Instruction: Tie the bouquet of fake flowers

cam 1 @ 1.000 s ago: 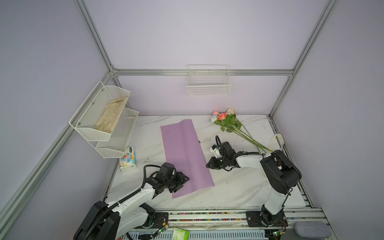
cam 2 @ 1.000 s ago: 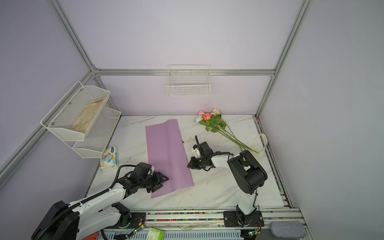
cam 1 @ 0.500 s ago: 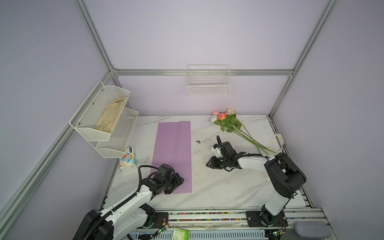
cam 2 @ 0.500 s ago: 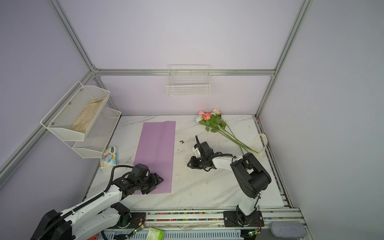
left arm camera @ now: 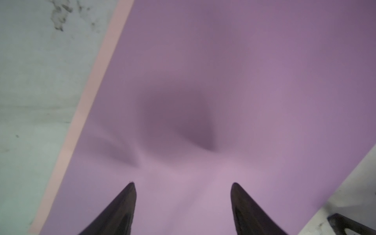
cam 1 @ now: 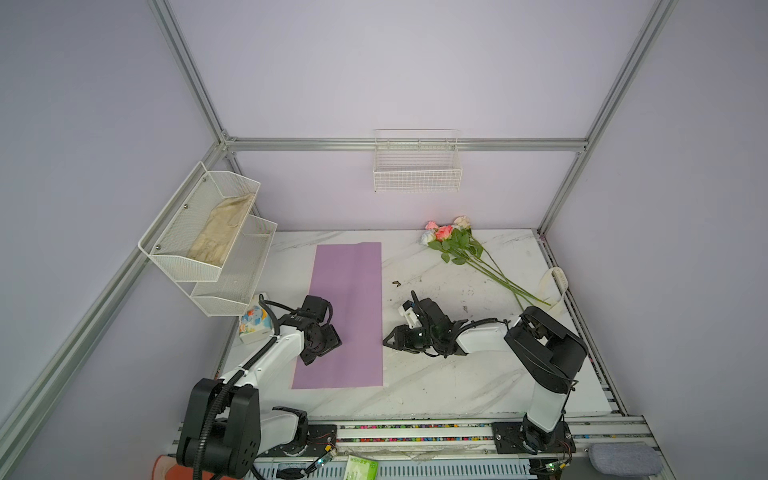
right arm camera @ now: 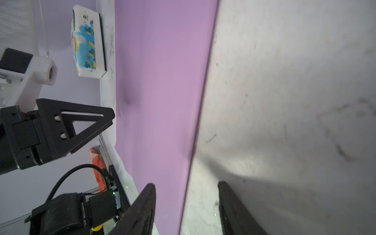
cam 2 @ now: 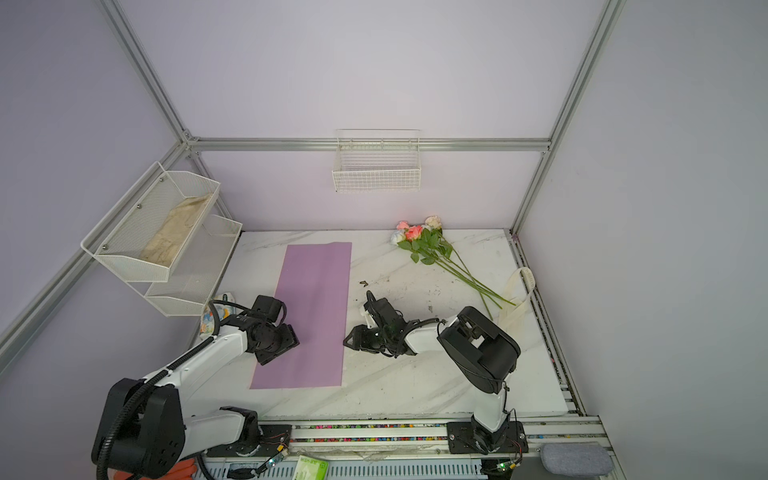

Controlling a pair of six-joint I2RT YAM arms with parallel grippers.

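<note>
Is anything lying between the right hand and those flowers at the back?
Nothing visible does. The right hand is open beside the purple paper; only table lies between it and the bouquet of fake flowers.

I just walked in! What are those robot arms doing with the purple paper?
Probably setting up for wrapping. The purple paper sheet lies flat on the table. The left gripper hangs open over it, and the right gripper is open at its edge. The bouquet of fake flowers lies untouched at the back, not yet tied.

Bouquet of fake flowers (cam 1: 456,245) lies loose — untied — at table's far right.
</note>
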